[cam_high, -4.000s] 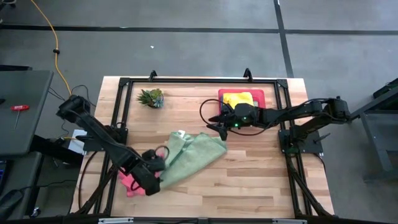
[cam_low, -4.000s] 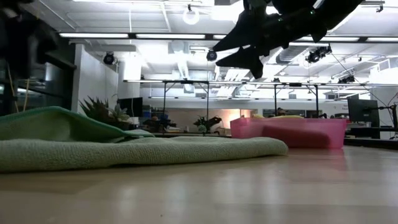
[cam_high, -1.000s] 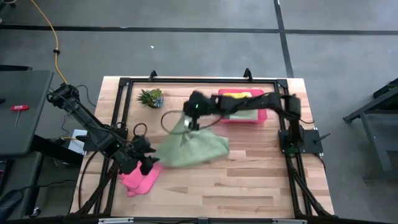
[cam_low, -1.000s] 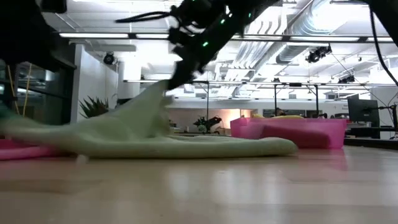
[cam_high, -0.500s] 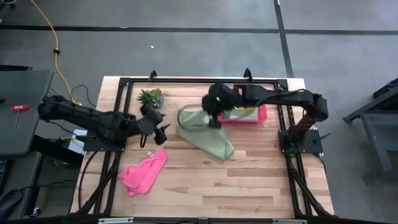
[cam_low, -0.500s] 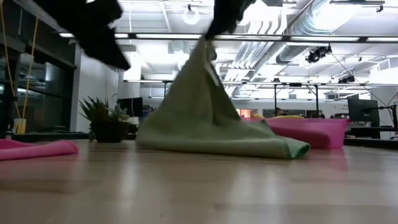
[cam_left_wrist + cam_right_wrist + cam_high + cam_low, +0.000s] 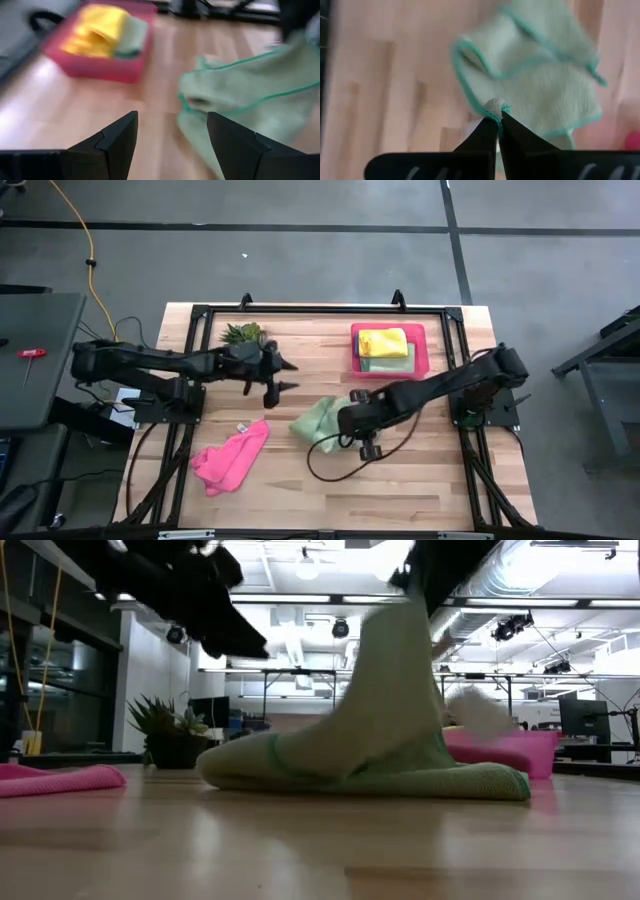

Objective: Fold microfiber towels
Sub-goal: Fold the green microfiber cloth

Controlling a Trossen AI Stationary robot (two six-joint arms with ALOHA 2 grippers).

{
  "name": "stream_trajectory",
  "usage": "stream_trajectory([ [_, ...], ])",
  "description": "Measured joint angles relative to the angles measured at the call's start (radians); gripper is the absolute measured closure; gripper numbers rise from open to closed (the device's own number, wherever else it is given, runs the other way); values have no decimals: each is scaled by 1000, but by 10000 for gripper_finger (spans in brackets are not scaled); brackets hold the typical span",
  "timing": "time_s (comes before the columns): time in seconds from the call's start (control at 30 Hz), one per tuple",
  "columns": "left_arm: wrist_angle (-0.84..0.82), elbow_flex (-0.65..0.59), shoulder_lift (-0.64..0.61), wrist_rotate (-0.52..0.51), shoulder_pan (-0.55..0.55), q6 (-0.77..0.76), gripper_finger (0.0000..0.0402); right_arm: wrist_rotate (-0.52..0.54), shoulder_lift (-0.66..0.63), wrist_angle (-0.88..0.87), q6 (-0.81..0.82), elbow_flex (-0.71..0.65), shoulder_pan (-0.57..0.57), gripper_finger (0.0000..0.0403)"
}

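Right gripper (image 7: 352, 423) pinches a corner of the light green towel (image 7: 318, 418), lifting it in a peak off mid-table; left gripper (image 7: 281, 375) hangs spread wide near the plant (image 7: 242, 333); pink towel (image 7: 230, 456) lies crumpled; yellow towel (image 7: 383, 341) sits in the pink tray (image 7: 420, 358)

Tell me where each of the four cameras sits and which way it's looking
High view: overhead, straight down on both arms; right gripper pinches the light green towel.
Low view: tabletop height, facing the towel and room.
Left wrist view: past open fingers toward the pink tray.
Right wrist view: down past shut fingers onto the towel.
All four share the green towel.
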Motion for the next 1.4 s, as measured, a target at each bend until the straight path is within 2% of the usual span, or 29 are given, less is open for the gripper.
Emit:
stream_trajectory([
  [0.13, 147, -21, 136, 46, -66, -52, 174, -41, 81, -68, 95, -5, 26, 403],
  [0.3, 358, 28, 340, -11, -180, -51, 174, -53, 98, -61, 119, -3, 57, 403],
  [0.43, 352, 145, 499, -145, -197, -75, 174, -24, 95, -34, 136, -3, 48, 403],
  [0.57, 337, 273, 617, -97, -162, -86, 174, -24, 94, -22, 139, -3, 40, 403],
  [0.63, 256, 332, 658, -47, -136, -107, 174, -24, 94, -23, 139, -3, 40, 403],
  [0.73, 117, 394, 679, -5, -98, -111, 174, -24, 94, -23, 157, -3, 40, 403],
  [0.83, 65, 419, 677, 19, -68, -90, 181, -24, 94, -23, 175, -3, 40, 403],
  [1.0, 50, 430, 676, 201, -21, -126, 234, -24, 93, -23, 206, -3, 40, 403],
  [1.1, 27, 429, 677, 201, -14, -107, 268, -24, 93, -23, 212, -3, 40, 403],
  [1.2, 27, 430, 677, 208, -15, -89, 286, -23, 93, -21, 236, -3, 40, 403],
  [1.4, 19, 430, 677, 215, -13, -58, 276, -21, 92, -8, 251, -3, 40, 403],
])
